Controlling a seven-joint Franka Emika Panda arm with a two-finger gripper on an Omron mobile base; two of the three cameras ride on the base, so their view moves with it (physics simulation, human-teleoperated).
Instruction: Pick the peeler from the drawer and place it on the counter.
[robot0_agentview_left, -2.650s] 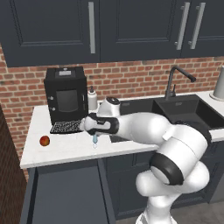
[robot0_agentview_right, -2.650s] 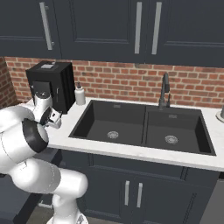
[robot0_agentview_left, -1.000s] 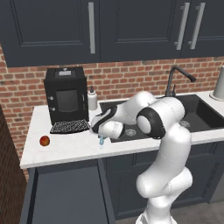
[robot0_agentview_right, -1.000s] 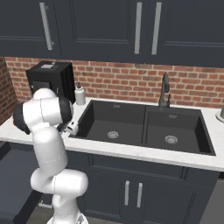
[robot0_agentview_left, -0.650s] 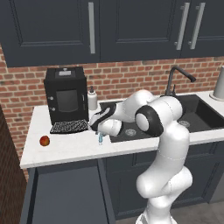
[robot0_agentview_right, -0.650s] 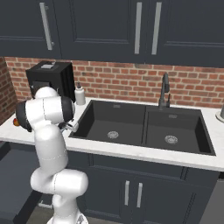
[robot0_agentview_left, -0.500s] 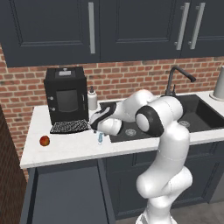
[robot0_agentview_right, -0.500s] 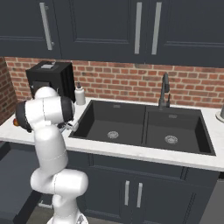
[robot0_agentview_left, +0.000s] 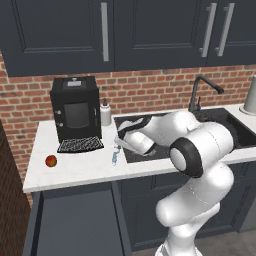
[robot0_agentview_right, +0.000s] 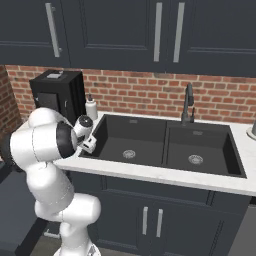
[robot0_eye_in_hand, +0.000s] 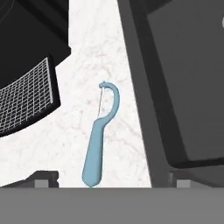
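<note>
Peeler set down on the worktop, gripper let go.

The peeler (robot0_eye_in_hand: 99, 141) lies flat on the white worktop (robot0_agentview_left: 80, 167), near its front edge, between the coffee machine's (robot0_agentview_left: 75, 114) drip grille and the left rim of the sink (robot0_agentview_right: 165, 140). A second ago it hung in the gripper (robot0_eye_in_hand: 109, 178) just above the stone; now the fingers (robot0_eye_in_hand: 43, 178) stand wide either side of the handle, touching nothing. Judged from this, the placing looks done, with only the arm's retreat left.

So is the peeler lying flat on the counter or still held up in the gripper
Lying flat. The peeler rests on the white counter between the coffee machine's grate and the sink; the gripper is open, fingertips spread clear of it.
</note>
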